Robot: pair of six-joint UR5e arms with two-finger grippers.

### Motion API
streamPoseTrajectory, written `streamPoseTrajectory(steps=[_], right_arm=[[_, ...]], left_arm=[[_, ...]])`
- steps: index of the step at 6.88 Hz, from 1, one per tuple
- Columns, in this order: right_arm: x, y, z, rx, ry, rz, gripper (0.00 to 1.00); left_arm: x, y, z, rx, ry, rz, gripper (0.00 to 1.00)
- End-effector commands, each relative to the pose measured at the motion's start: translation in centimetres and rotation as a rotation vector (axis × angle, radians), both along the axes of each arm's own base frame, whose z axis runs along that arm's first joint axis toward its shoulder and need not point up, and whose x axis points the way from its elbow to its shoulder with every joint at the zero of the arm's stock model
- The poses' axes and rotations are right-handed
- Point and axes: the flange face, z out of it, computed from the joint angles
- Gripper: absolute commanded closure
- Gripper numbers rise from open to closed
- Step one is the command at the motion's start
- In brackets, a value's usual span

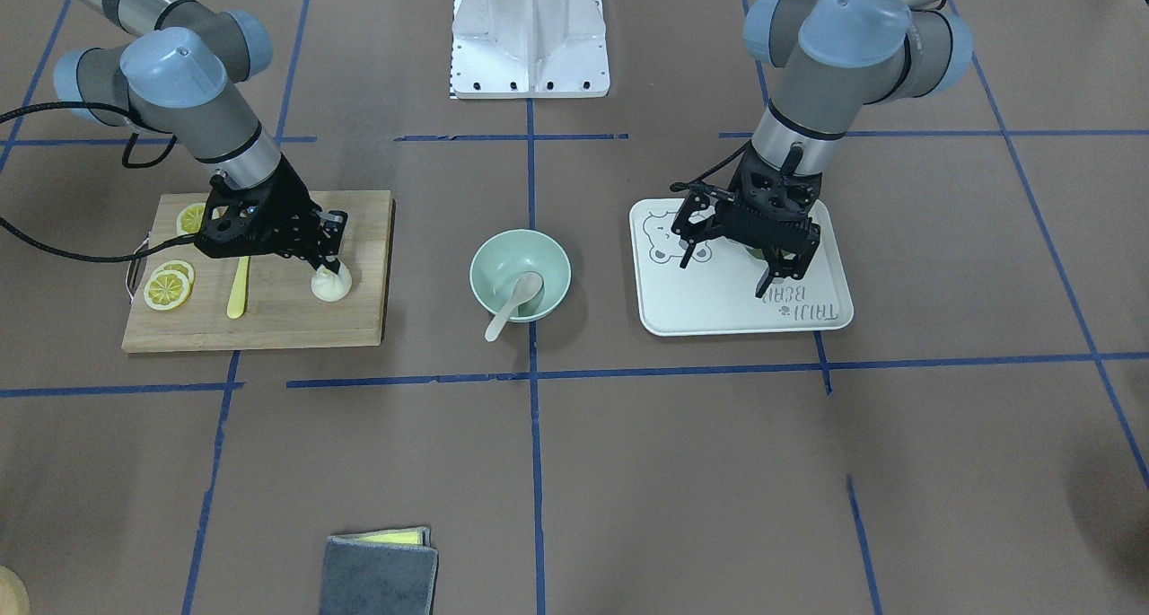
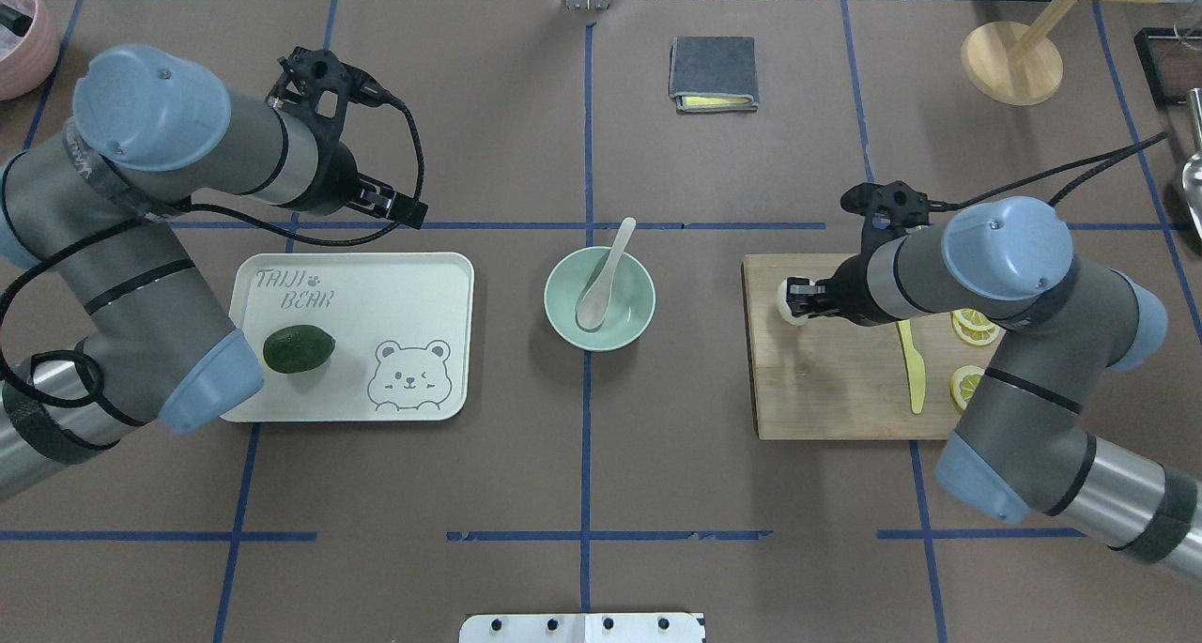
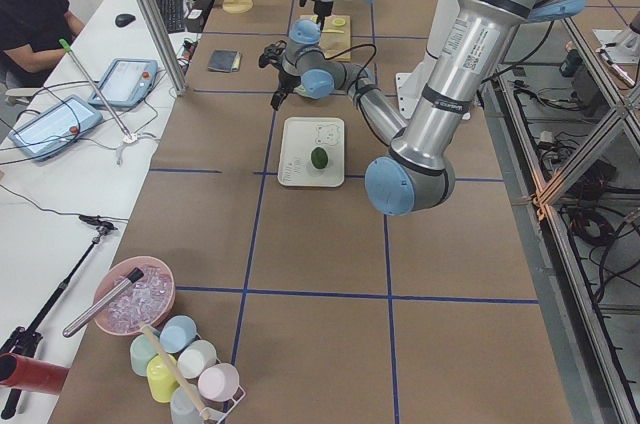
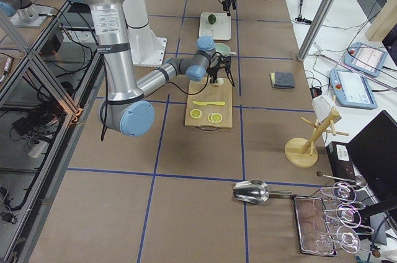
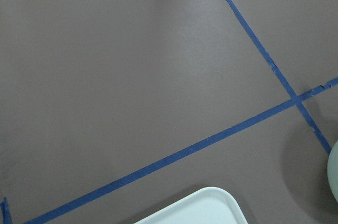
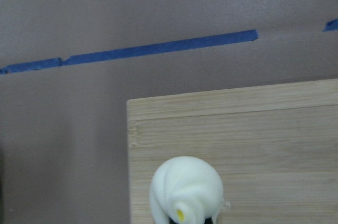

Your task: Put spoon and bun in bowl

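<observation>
The pale beige spoon (image 1: 513, 303) lies with its scoop in the mint-green bowl (image 1: 549, 258), its handle over the rim; both show in the overhead view, the spoon (image 2: 601, 277) and the bowl (image 2: 640, 298). The cream-white bun (image 1: 330, 285) sits at the corner of the wooden board (image 1: 269, 323). My right gripper (image 1: 330, 269) is down on the bun and closed around it; the bun (image 6: 186, 189) shows tilted in the right wrist view. My left gripper (image 1: 725, 274) hangs open and empty above the bear-printed tray (image 1: 718, 314).
Lemon slices (image 1: 169, 287) and a yellow knife (image 1: 238, 287) lie on the board. A dark green fruit (image 2: 299, 349) lies on the tray. A grey folded cloth (image 2: 714, 72) and a wooden stand (image 2: 1012, 61) are at the far side.
</observation>
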Motion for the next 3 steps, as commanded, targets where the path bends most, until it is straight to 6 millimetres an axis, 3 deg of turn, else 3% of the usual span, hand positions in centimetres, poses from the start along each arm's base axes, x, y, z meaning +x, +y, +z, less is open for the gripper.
streamPoseTrajectory(steps=[1, 3], right_arm=[[-6.1, 0.3, -12.4, -0.051, -0.033, -0.007, 1.0], [-10.6, 0.2, -17.1, -0.063, -0.067, 0.035, 1.0]], left_arm=[[-0.8, 0.3, -0.1, 0.006, 0.006, -0.003, 0.01], [-1.1, 0.7, 0.1, 0.007, 0.006, -0.002, 0.01]])
